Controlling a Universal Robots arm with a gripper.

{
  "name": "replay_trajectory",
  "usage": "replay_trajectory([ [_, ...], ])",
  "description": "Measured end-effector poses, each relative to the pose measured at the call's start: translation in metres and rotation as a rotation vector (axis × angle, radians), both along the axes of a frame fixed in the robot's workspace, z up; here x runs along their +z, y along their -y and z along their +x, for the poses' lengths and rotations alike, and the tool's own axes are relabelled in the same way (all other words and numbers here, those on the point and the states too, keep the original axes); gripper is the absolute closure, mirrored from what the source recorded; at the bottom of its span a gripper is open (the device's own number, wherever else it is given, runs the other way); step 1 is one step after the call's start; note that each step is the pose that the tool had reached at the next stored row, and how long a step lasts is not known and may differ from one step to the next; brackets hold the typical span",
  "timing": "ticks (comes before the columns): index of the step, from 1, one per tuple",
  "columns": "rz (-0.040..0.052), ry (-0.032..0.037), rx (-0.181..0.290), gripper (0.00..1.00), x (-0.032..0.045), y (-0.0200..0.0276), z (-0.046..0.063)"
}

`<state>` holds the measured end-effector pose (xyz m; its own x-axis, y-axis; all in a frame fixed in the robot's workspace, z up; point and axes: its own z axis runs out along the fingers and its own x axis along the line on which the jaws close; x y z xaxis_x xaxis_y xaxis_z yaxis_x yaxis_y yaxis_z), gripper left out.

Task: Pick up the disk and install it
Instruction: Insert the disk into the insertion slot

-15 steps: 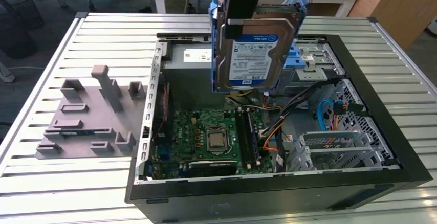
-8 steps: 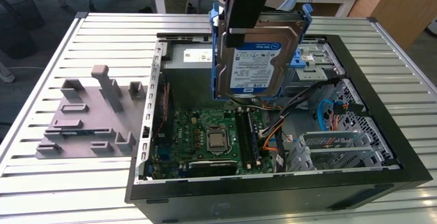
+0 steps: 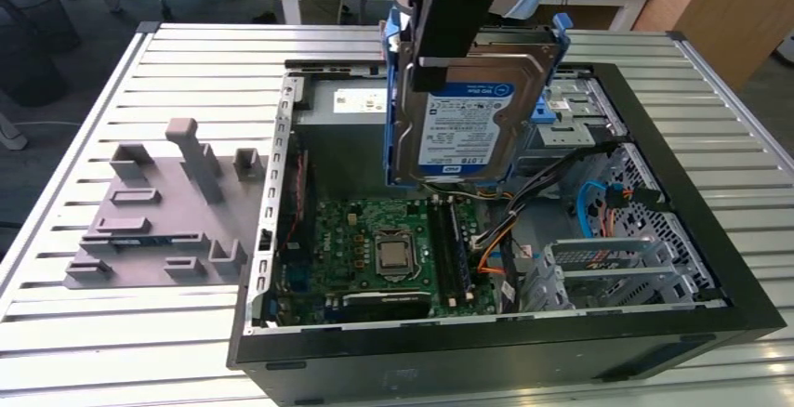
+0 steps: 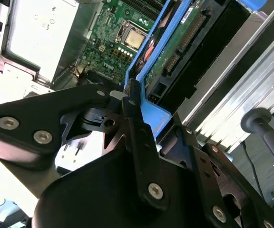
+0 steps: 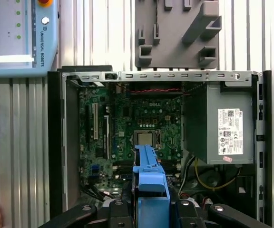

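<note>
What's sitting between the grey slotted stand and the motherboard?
In the exterior view, the computer case's metal side wall stands between the stand and the motherboard.

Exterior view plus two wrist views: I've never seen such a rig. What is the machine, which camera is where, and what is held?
It is one robot arm. The exterior view comes from a camera off the arm; both wrist views ride on the arm and look down past its end effector. The end effector is shut on the disk, a hard drive in a blue bracket, held on edge over an open computer case. Beside it, a grey slotted stand lies on the slatted metal table.
</note>
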<state>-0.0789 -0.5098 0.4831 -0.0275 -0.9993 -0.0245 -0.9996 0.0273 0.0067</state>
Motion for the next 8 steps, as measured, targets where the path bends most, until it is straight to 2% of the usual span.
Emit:
replay_trajectory([
  [5,-0.0002,0.0,-0.001,0.64,-0.0006,0.007,0.0023],
  [8,0.0,-0.0002,-0.001,0.64,-0.0008,0.0085,0.0088],
])
